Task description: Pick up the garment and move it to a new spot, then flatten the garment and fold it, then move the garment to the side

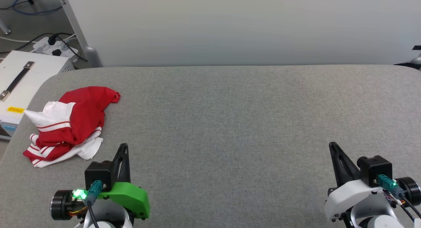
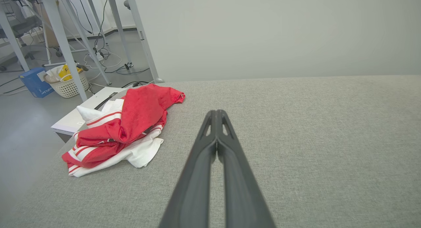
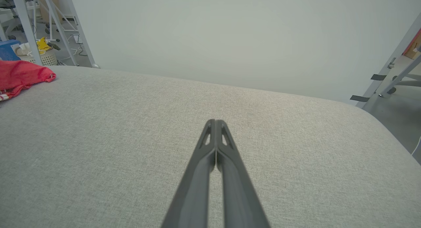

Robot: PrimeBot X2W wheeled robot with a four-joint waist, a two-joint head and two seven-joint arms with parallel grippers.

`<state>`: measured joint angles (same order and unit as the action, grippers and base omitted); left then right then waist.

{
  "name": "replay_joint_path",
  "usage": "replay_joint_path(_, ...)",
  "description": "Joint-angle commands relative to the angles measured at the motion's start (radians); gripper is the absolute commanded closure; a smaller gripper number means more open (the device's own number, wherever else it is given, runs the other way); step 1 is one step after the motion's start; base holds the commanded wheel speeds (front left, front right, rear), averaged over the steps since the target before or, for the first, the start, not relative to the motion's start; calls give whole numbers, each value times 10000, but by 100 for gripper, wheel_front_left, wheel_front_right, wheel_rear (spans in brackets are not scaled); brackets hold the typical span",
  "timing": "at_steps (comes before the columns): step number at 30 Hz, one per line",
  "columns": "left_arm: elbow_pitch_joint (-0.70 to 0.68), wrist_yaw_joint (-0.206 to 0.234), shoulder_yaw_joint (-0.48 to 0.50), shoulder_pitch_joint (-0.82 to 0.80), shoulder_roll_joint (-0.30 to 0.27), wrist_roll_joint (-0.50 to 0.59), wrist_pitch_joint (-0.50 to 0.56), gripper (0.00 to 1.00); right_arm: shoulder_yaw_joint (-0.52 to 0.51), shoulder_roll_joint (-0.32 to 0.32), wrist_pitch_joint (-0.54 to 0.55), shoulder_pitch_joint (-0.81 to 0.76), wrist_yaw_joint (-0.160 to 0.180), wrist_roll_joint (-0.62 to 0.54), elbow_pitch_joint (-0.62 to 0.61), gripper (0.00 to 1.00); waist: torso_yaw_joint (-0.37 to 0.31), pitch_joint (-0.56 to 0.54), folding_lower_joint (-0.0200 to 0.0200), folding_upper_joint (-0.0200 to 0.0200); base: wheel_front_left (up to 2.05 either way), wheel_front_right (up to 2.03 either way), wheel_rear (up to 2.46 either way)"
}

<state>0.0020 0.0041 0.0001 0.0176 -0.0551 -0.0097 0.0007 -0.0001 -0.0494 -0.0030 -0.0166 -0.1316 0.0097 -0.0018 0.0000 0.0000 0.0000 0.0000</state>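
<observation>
The garment [image 1: 70, 123], a crumpled heap of red cloth with white sleeves and red-and-white striped trim, lies bunched at the left side of the grey table [image 1: 230, 123], about 9 o'clock in the head view, close to the rounded edge and apart from both tools. The left tool [image 1: 124, 146] sits at 7 o'clock, near the heap's closest corner, with the garment at roughly 10 o'clock from its tip. Its two dark fingers are pressed together and hold nothing. The right tool [image 1: 332, 144] is at 5 o'clock, well apart from the garment, its fingers likewise closed tight and empty over the table. Past the table's left edge, at 9 o'clock, stands a white box [image 1: 42, 68] with a black strap handle. At 11 o'clock a power strip [image 1: 54, 47] lies on the floor. A pale wall [image 1: 230, 24] runs along 12 o'clock.
</observation>
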Motion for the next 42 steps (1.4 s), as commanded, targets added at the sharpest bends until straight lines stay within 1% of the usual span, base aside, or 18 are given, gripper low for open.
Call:
replay_joint_path(1, -20, -41, -1, -176, 49, 97, -7, 100, 1, -8, 30, 166, 9, -97, 18, 100, 0, 0, 0, 0, 0, 0, 0)
replay_joint_path(33, -20, -41, -1, -176, 49, 97, -7, 100, 1, -8, 30, 166, 9, -97, 18, 100, 0, 0, 0, 0, 0, 0, 0)
replay_joint_path(34, -20, -41, -1, -176, 49, 97, -7, 0, 1, -8, 30, 166, 9, -97, 18, 0, 0, 0, 0, 0, 0, 0, 0)
replay_joint_path(42, -14, 75, -21, 5, 0, -31, -73, 0, -33, 2, -74, -3, 0, 50, -25, 0, 0, 10, 0, 0, 0, 0, 0)
